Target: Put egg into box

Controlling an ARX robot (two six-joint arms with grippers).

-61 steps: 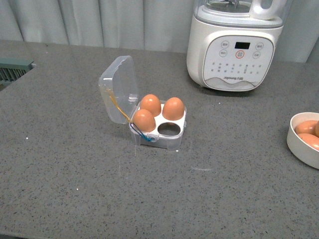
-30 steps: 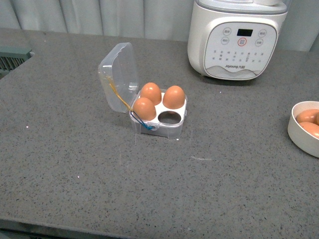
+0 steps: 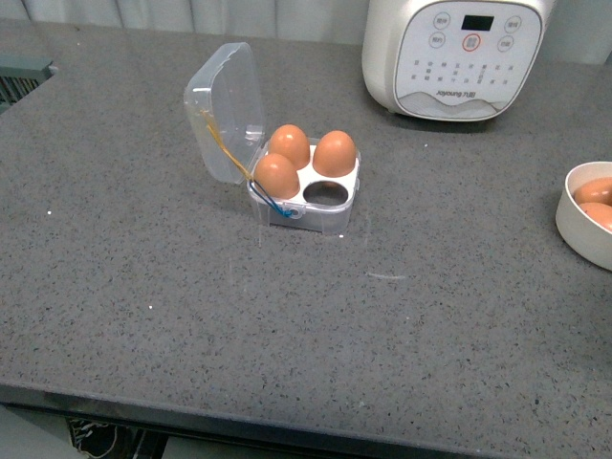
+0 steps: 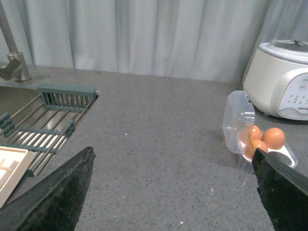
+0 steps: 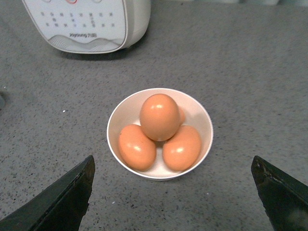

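The clear box [image 3: 306,218] stands open on the grey counter, its lid [image 3: 225,110] tilted back to the left. Three brown eggs [image 3: 289,143] fill three cells, and the front right cell [image 3: 325,193] is empty. The box also shows in the left wrist view [image 4: 245,162], off by one finger. My left gripper [image 4: 172,153] is open and empty over bare counter. My right gripper [image 5: 172,161] is open above a cream bowl [image 5: 208,126] holding four brown eggs, one egg [image 5: 159,116] resting on top. Neither gripper shows in the front view.
A big white appliance [image 3: 454,53] stands behind the box. The bowl [image 3: 574,234] sits at the right edge of the front view. A sink with a green rack [image 4: 57,96] and a tap [image 4: 12,57] lies far left. The counter's front edge [image 3: 287,421] shows.
The front view has tilted down: the box, appliance and bowl sit higher in the picture and the counter's front edge has come into view. Nothing on the counter has moved.
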